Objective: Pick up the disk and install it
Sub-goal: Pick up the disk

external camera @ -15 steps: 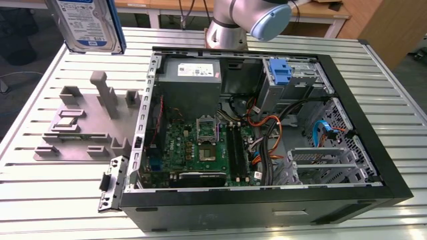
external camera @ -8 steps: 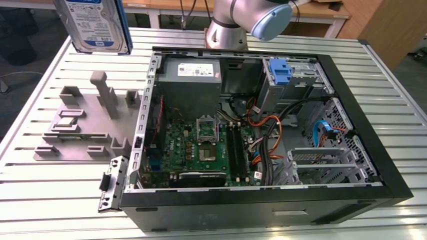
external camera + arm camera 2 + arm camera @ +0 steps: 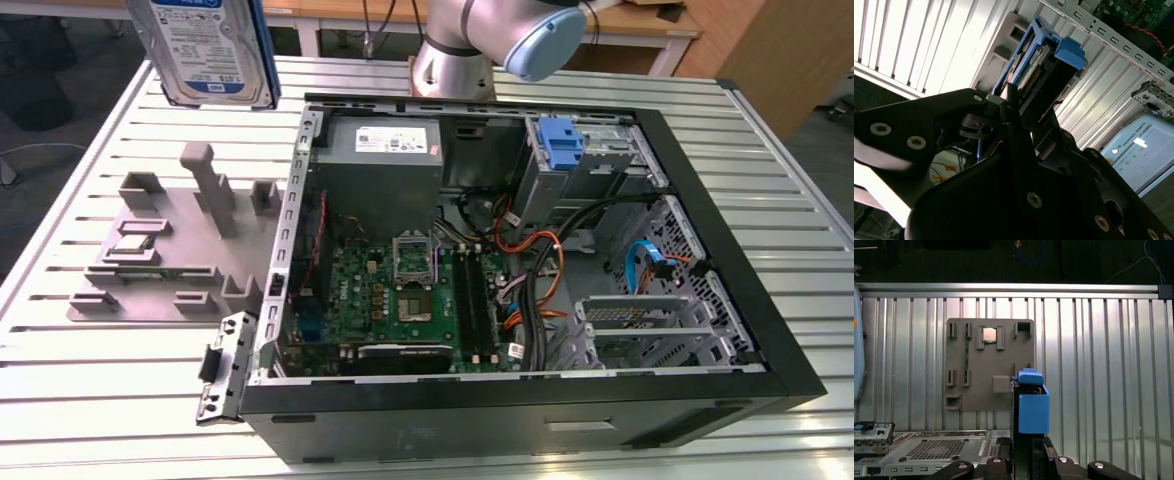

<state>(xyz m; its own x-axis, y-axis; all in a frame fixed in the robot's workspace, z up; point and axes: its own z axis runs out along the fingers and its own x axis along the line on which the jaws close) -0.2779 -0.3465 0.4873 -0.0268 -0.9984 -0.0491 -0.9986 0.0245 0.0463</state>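
- We see the disk lifted clear of the tabletop, high at the exterior view's left. It stands upright with a slight tilt, its white-and-blue label facing that camera.
- The tool holds the disk. In the second wrist view its black fingers are closed against the sides of the drive, and the blue bracket sticks out beyond them.
- In the first wrist view we see the disk edge-on, with the blue bracket toward the camera. It rises from the tool's dark body in front of the slatted tabletop.
- A grey holder plate lies flat on the tabletop, just beside the computer case on the exterior view's left. The disk hangs in the air above that side and touches neither of them.
- A small square chip sits in one of the plate's slots.
- The case lies on its side with the panel off, so the green motherboard is exposed.
- Inside the case, a grey metal box with a white sticker sits in the far corner.
- A narrow blue latch piece stands upright by the drive cage, toward the exterior view's right of that box.
- The arm rises behind the case's far edge.
- The disk is not in the case; it is well apart from the drive cage.
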